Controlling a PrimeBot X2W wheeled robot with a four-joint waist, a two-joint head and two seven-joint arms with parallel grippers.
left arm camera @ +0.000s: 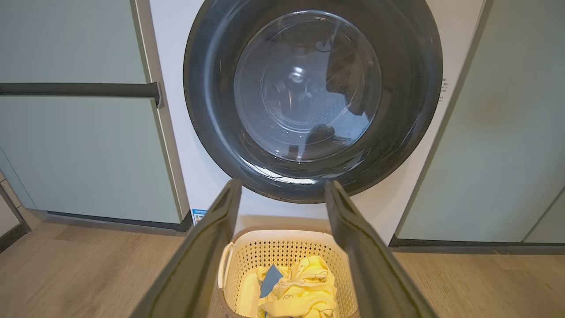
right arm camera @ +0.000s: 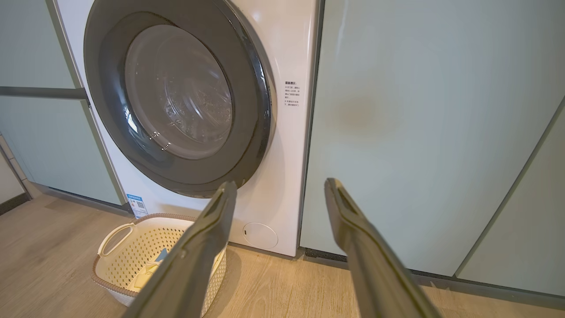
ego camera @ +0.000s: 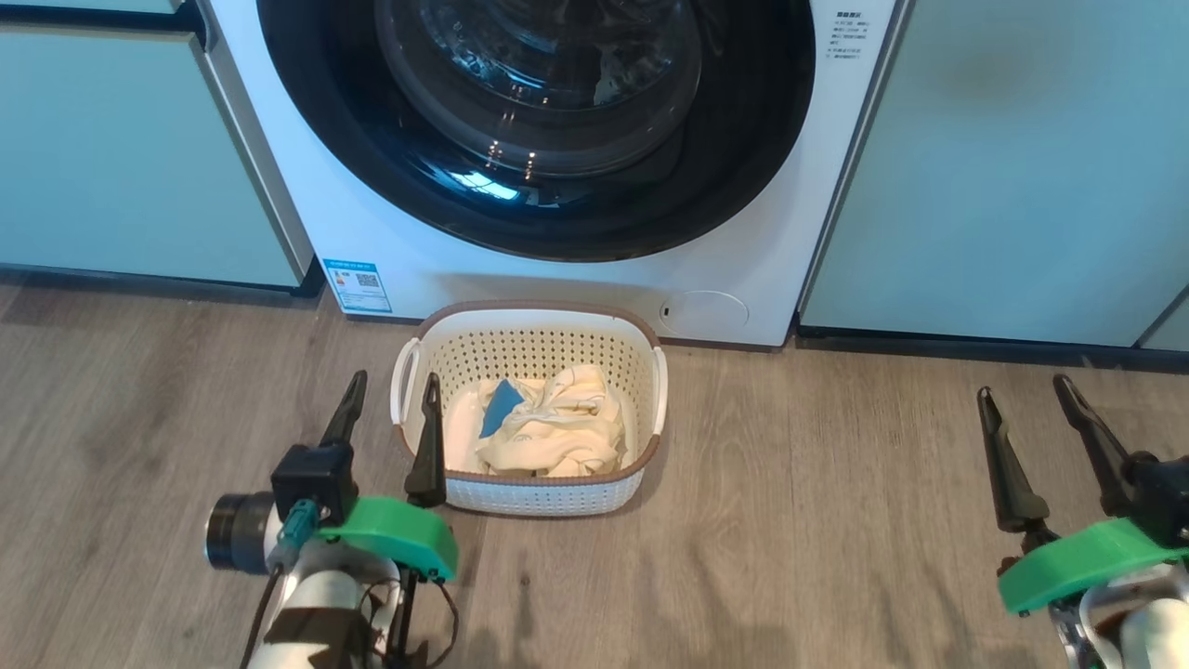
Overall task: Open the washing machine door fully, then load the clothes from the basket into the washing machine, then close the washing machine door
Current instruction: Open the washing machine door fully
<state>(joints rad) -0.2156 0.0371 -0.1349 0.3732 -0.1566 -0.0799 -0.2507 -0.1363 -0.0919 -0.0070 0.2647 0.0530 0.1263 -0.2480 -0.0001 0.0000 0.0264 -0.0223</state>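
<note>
Head view: top of washing machine door [ego camera: 539, 102] beyond the frame.

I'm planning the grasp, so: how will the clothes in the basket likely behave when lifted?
The clothes lie crumpled in soft folds, so they will probably be floppy and drape from a pinch. The bundle is smaller than the basket and looks thin, so it is likely light. A hanging end could catch the rim.

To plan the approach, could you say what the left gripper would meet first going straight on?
Probably the lower rim of the washing machine door, seemingly passing above the basket; depth is unclear.
</note>
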